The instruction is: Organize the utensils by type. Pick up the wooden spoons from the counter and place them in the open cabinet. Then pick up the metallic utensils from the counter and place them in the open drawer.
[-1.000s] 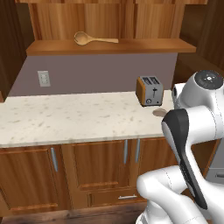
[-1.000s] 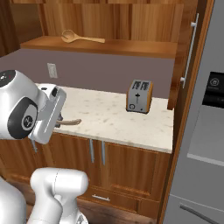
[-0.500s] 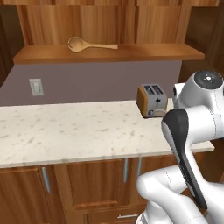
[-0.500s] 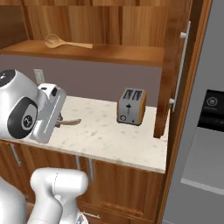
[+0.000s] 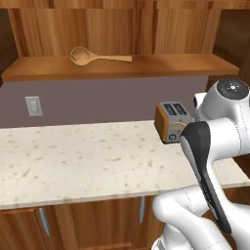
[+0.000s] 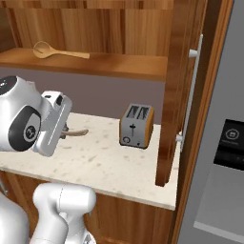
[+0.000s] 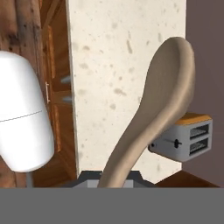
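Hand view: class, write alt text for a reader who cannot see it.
A wooden spoon rises from the gripper at the bottom edge, held by its handle with the bowl at the far end. Behind it lies a speckled counter, with a toaster standing on it beside the wall.

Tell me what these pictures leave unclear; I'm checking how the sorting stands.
- Gripper fingers: hand view, hidden beneath the held wooden spoon and the bottom edge.
- Held spoon's bowl: right base view, seen edge-on where it pokes past the arm.
- Open cabinet: top cut off by the upper edge in both base views.
- Toaster: left base view, the arm covers its right side.
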### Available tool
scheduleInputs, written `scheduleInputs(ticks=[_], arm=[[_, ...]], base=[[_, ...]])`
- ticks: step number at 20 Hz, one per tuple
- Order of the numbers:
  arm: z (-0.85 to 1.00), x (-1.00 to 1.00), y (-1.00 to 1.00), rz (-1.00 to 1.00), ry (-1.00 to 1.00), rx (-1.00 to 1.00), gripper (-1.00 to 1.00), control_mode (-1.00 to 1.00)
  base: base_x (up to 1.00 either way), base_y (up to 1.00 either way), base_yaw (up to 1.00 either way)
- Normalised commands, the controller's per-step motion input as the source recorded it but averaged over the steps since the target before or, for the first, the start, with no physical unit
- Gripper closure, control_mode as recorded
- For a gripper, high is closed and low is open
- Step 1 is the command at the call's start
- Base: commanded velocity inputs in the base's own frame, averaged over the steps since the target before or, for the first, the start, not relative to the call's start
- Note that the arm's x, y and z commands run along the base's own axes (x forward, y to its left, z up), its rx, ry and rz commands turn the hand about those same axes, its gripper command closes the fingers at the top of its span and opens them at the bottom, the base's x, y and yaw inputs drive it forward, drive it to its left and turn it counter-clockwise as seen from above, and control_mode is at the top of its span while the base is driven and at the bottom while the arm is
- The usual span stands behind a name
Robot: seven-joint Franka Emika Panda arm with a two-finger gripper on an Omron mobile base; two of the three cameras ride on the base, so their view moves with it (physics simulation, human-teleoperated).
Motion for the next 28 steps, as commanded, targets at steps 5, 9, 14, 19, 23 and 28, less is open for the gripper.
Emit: scheduleInputs(ticks=[5,9,14,19,23,28], arm=[[0.0,0.0,0.0,0.0,0.0,0.0,1.0,1.0],[0.0,0.0,0.0,0.0,0.0,0.0,1.0,1.0],[0.0,0.0,0.0,0.0,0.0,0.0,1.0,1.0],[0.0,0.0,0.0,0.0,0.0,0.0,1.0,1.0],[0.2,-0.02,0.0,0.0,-0.14,0.0,1.0,-1.0],[0.52,-0.06,0.0,0.08,-0.34,0.0,1.0,-1.0]], base=[[0.22,-0.1,-0.07],[0.0,-0.01,0.0],[0.0,0.0,0.0],[0.0,0.0,0.0],[0.0,0.0,0.0],[0.0,0.0,0.0]])
